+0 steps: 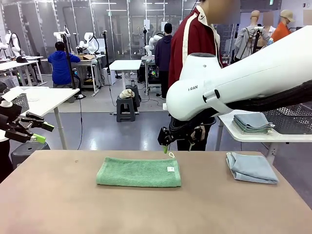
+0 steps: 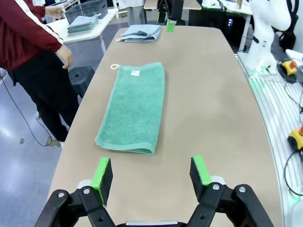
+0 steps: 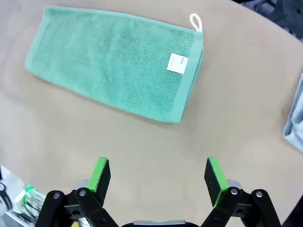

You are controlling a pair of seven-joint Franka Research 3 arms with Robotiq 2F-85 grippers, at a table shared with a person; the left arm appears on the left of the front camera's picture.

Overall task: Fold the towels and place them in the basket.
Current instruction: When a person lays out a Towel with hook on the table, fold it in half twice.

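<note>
So the green towel [image 1: 139, 171] is lying flat in the middle of the table [image 1: 58, 195], folded into a long strip. There's a small white tag [image 3: 177, 64] on top near one end and a little white loop [image 3: 195, 21] sticking out at that corner. In the front view that tag end points to the robot's right.

The right gripper [image 3: 158, 177] has its fingers spread wide with nothing between them, just bare tabletop. It hangs above the table near the tag corner, not touching the towel.

The left gripper [image 2: 151, 172] is spread apart too and holds nothing. It sits off the left end of the table, looking down its length. The near short end of the green towel is ahead of its pads [image 2: 102, 172], with a clear gap.

A blue towel [image 1: 251, 167] sits loosely folded on the right side of the table, well apart from the green one.

Past that there's a side table [image 1: 253, 138] with a neat stack of blue towels [image 1: 252, 123]. The dark lattice basket [image 2: 87, 9] is right beside the stack. I can't tell what's inside it.

A person [image 1: 192, 44] in a red jacket stands at the far side, between the two tables.
</note>
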